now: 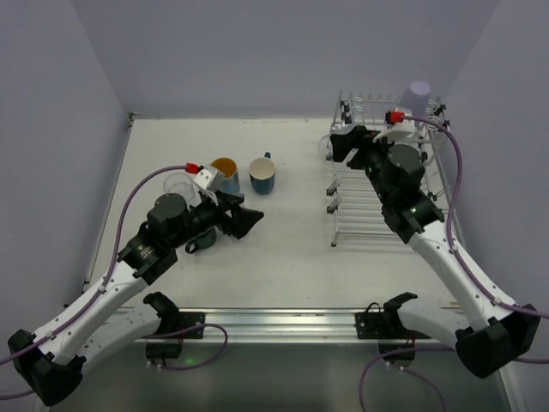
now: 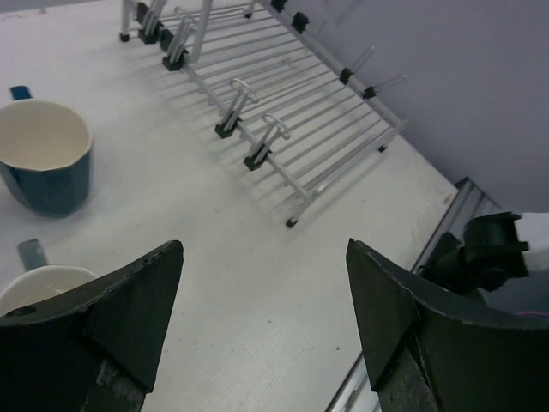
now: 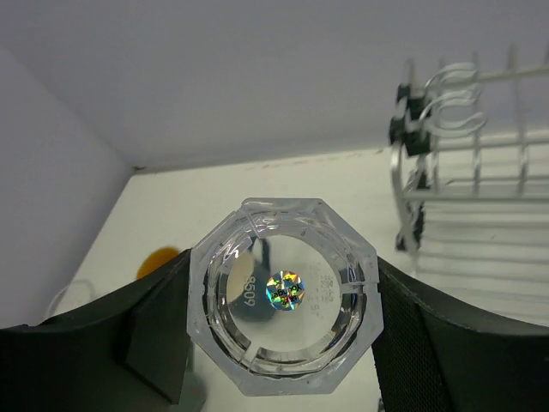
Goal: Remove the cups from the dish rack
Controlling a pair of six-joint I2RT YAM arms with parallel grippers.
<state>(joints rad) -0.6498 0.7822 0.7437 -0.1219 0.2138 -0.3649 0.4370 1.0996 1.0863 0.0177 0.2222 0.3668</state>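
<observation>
The right gripper (image 3: 283, 330) is clamped on a clear glass (image 3: 283, 292), its fingers pressing 2 opposite sides, at the 10 o'clock edge of the dish rack (image 1: 360, 215). A lavender tumbler (image 1: 419, 91) sits at the rack's 12 o'clock end. The left gripper (image 2: 264, 257) is spread wide and holds nothing. On the table (image 1: 292, 257), the orange-inside mug (image 1: 225, 170) stands at its 11 o'clock and the white-inside mug (image 1: 262, 174) at its 1 o'clock.

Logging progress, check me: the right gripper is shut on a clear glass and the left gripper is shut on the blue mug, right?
The left half is wrong. The left wrist view shows the left gripper open and empty, the blue mug standing apart on the table. The right gripper is shut on the clear glass.
</observation>
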